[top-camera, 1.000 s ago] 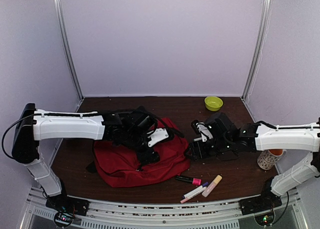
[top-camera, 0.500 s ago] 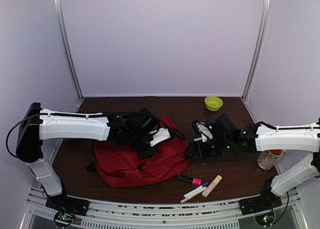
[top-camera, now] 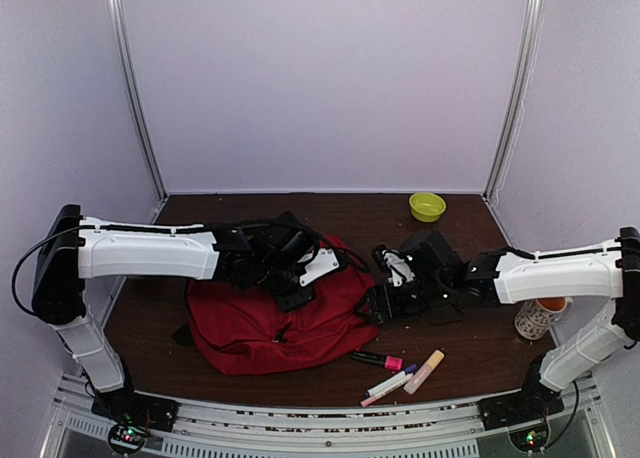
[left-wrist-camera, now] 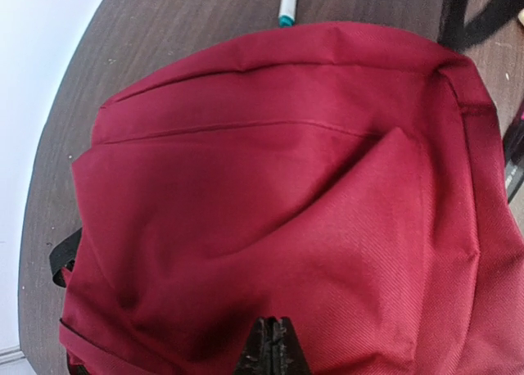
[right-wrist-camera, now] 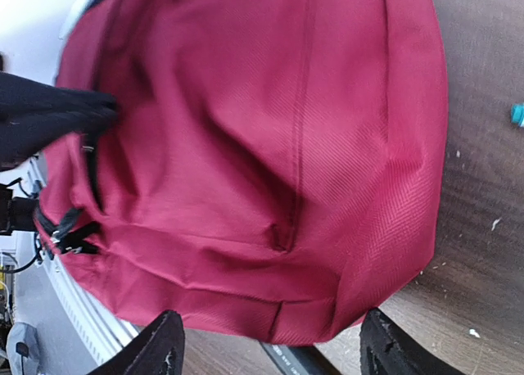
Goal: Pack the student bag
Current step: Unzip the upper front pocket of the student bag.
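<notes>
The student bag, dark red and soft, lies flat on the brown table left of centre. My left gripper hangs over its upper middle. In the left wrist view the black fingertips are pressed together against the bag, and creases in the fabric run to them. My right gripper stands open at the bag's right edge. Its fingers are spread wide, with the rim of the bag just beyond them.
Four markers lie near the front edge: a black one with a pink cap, a white one, a pink one and a pale yellow one. A teal-tipped marker lies past the bag. A green bowl and a patterned cup stand to the right.
My left gripper has closed over the bag and drawn slightly back toward the far side. The right gripper has edged left up to the bag's edge, still open.
</notes>
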Available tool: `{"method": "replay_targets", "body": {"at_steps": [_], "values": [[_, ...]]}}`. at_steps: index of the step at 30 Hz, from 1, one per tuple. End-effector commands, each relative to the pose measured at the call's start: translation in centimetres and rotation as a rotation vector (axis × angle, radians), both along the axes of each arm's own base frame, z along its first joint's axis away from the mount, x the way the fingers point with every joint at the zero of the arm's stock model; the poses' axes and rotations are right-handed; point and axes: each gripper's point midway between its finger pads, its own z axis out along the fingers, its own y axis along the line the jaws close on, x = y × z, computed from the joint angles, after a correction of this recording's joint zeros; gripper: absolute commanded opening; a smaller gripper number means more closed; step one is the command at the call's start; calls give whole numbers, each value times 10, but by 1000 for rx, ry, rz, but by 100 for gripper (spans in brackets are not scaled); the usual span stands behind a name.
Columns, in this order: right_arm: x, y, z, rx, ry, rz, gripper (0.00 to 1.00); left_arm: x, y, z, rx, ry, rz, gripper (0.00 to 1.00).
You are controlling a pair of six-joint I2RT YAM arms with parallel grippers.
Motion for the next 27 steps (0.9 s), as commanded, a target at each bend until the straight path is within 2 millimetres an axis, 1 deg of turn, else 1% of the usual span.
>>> {"method": "replay_targets", "body": {"at_steps": [1, 5, 8, 11, 12, 15, 17, 19, 23, 27], "values": [[12, 9, 2, -1, -11, -33, 73, 12, -3, 34, -118, -66, 54, 0], [21, 12, -5, -42, -11, -53, 68, 10, -3, 43, -158, -65, 61, 0], [28, 9, -15, -104, -14, -78, 65, 7, -3, 47, -183, -60, 61, 0], [33, 4, -24, -160, -19, -98, 56, 4, -2, 55, -219, -59, 60, 0], [34, 3, -27, -175, -17, -99, 51, 3, -1, 58, -232, -61, 61, 0], [33, -1, -34, -204, -11, -100, 26, 2, 1, 65, -256, -69, 65, 0], [33, -5, -36, -219, -17, -109, 12, 3, 5, 66, -255, -78, 76, 0], [33, -9, -36, -229, -22, -114, 0, 5, 10, 63, -238, -85, 93, 0], [28, -15, -35, -230, -28, -106, 0, 19, 28, 50, -175, -105, 167, 0], [23, -18, -34, -216, -48, -79, 0, 43, 50, 42, -163, -108, 244, 0]]}}
